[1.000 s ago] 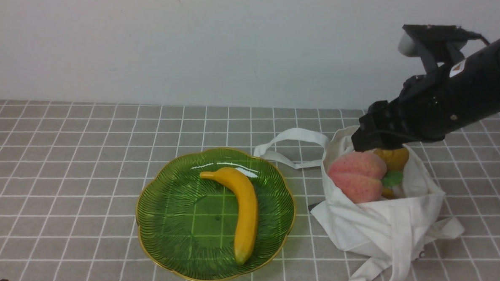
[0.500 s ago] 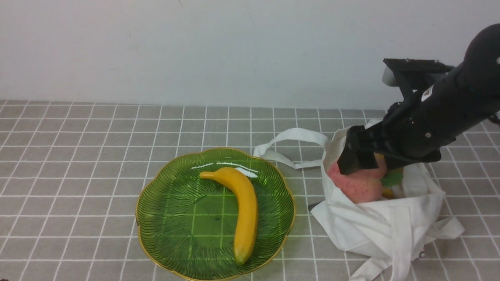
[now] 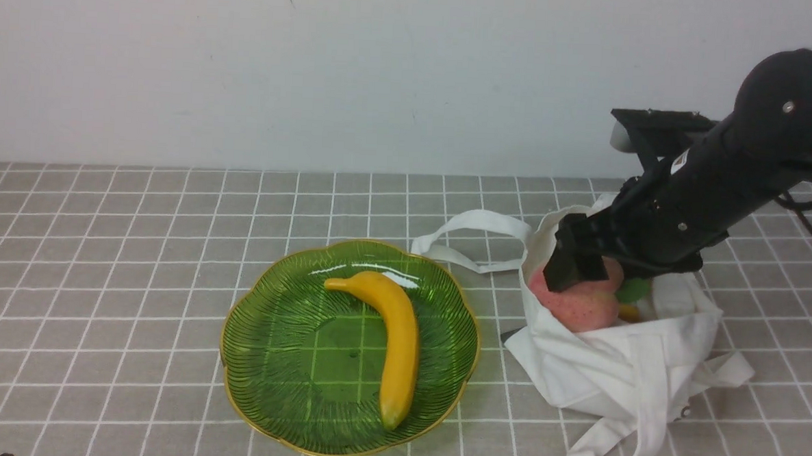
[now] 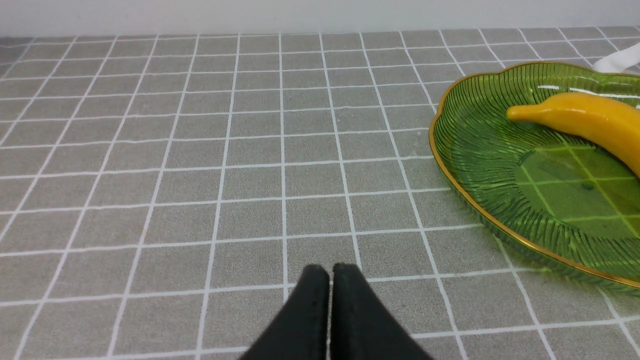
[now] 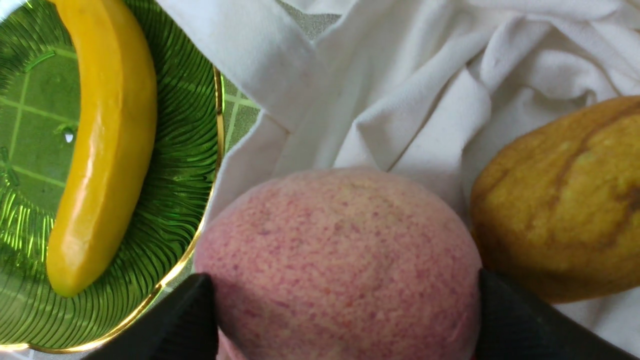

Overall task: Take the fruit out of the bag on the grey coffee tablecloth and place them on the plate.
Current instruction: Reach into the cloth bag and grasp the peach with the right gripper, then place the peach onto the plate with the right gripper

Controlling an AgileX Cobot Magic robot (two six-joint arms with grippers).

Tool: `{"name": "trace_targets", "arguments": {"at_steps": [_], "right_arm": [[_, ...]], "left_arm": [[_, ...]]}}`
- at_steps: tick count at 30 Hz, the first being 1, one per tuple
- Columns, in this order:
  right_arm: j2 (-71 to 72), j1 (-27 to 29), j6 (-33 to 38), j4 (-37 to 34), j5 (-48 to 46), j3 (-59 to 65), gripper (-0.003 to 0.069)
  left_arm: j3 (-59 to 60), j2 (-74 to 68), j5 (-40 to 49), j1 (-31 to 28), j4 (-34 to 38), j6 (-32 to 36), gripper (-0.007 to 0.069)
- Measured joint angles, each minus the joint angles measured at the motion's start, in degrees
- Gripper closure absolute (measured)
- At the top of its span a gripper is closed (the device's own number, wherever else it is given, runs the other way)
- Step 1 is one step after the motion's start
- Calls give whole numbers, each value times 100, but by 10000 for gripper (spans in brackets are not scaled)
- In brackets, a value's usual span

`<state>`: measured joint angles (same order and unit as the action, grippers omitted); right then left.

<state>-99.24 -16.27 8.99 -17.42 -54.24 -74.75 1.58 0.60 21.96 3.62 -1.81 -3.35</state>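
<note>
The white bag (image 3: 619,374) sits on the grey checked tablecloth (image 3: 138,244), right of the green plate (image 3: 270,359). The pink peach (image 3: 584,308) lies in the bag's mouth with its green leaf (image 3: 633,289) and a bit of a small yellow fruit (image 3: 628,312). My right gripper (image 3: 592,277) is open and low in the bag. In the right wrist view its fingers (image 5: 200,310) straddle the peach (image 5: 340,260), touching both sides. The brownish-yellow fruit (image 5: 565,200) lies just beside it. My left gripper (image 4: 330,270) is shut and empty over bare cloth, left of the plate (image 4: 480,150).
A yellow banana (image 3: 398,337) lies in the plate; it also shows in the left wrist view (image 4: 585,120) and the right wrist view (image 5: 100,150). A bag strap (image 3: 475,224) loops toward the plate's far rim. Another strap hangs at the front (image 3: 616,443).
My right gripper has come down and leftward from above the bag's far edge onto the peach. The brownish-yellow fruit is now hidden behind the arm in the front view.
</note>
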Motion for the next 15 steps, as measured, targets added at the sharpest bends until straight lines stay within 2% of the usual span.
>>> {"name": "trace_targets", "arguments": {"at_steps": [8, 15], "right_arm": [[13, -2, 5, 18, -164, -18, 67], [638, -2, 11, 204, -306, -18, 67]], "left_arm": [[0, 0, 0, 0, 0, 0, 632], [0, 0, 0, 0, 0, 0, 632]]}}
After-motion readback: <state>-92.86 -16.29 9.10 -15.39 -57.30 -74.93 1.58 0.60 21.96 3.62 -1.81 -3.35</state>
